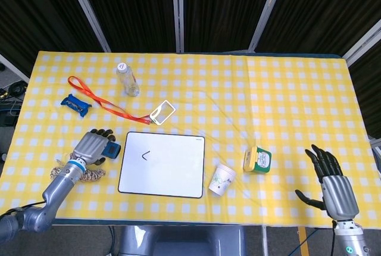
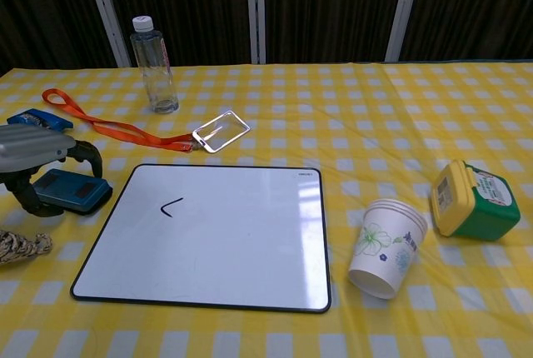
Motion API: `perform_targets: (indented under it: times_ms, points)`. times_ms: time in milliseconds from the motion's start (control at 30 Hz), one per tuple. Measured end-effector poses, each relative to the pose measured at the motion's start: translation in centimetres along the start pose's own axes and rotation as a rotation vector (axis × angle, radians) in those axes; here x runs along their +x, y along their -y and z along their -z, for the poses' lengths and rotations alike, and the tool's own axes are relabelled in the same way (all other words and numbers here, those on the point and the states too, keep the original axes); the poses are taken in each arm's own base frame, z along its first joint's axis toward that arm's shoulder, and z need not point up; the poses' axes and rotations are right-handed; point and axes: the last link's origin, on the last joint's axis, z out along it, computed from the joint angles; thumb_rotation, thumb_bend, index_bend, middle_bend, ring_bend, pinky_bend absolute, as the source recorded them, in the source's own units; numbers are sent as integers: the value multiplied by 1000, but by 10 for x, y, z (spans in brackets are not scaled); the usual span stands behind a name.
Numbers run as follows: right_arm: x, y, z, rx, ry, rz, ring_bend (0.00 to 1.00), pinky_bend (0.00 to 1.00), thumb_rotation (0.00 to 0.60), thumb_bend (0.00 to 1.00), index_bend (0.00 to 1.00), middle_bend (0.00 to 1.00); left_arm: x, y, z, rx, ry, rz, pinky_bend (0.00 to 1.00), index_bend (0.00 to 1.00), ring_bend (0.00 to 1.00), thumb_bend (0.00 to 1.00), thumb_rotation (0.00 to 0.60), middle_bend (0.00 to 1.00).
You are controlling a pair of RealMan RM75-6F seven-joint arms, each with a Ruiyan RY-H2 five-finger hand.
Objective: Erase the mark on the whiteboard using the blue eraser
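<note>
The whiteboard (image 1: 169, 175) (image 2: 225, 250) lies flat near the table's front edge, with a small black angle mark (image 1: 143, 155) (image 2: 171, 206) in its upper left part. The blue eraser (image 1: 111, 149) (image 2: 71, 191) lies flat on the cloth just left of the board. My left hand (image 1: 92, 146) (image 2: 33, 158) hangs over the eraser's left end, fingers arched over its far side and the thumb down at its near side; no firm grip shows. My right hand (image 1: 326, 178) is held still above the table near the front right corner with fingers spread and nothing in it; it is outside the chest view.
A paper cup (image 1: 222, 179) (image 2: 386, 247) lies on its side right of the board, next to a tipped green tub (image 1: 257, 159) (image 2: 476, 200). Behind the board are a water bottle (image 1: 127, 79) (image 2: 153, 65), an orange lanyard (image 1: 98, 99) (image 2: 108, 127) with a badge holder (image 1: 162, 112) (image 2: 221, 131), and a small blue snack packet. A rope (image 2: 21, 246) lies under my left wrist.
</note>
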Motion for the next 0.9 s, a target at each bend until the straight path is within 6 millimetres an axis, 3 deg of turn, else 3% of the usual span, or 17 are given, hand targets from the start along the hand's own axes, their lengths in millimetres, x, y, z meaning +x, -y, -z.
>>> perform_targets:
  times_ms: [33, 100, 167, 233, 633, 900]
  points:
    - [0, 0, 0, 0, 0, 0, 0, 0, 600, 65, 0, 0, -1, 0, 0, 1, 2, 0, 278, 381, 249, 391, 600, 229]
    - [0, 0, 0, 0, -1, -1, 0, 0, 600, 65, 0, 0, -2, -1, -1, 5, 3, 3, 389, 569, 391, 512, 600, 397]
    - [1, 0, 0, 1, -3, -1, 0, 0, 600, 65, 0, 0, -2, -1, -2, 12, -12, 12, 467, 693, 484, 580, 600, 509]
    - [0, 1, 0, 1, -2, -1, 0, 0, 600, 65, 0, 0, 0, -2, -3, 19, -48, 25, 499, 742, 520, 605, 600, 553]
    - [1, 2, 1, 5, -7, -4, 0, 0, 600, 64, 0, 0, 23, -20, 5, -59, -360, 115, 533, 778, 558, 617, 600, 590]
    - [3, 1, 1, 1, -14, -9, 0, 0, 600, 64, 0, 0, 24, -70, 0, -178, -438, 190, 541, 784, 563, 617, 600, 593]
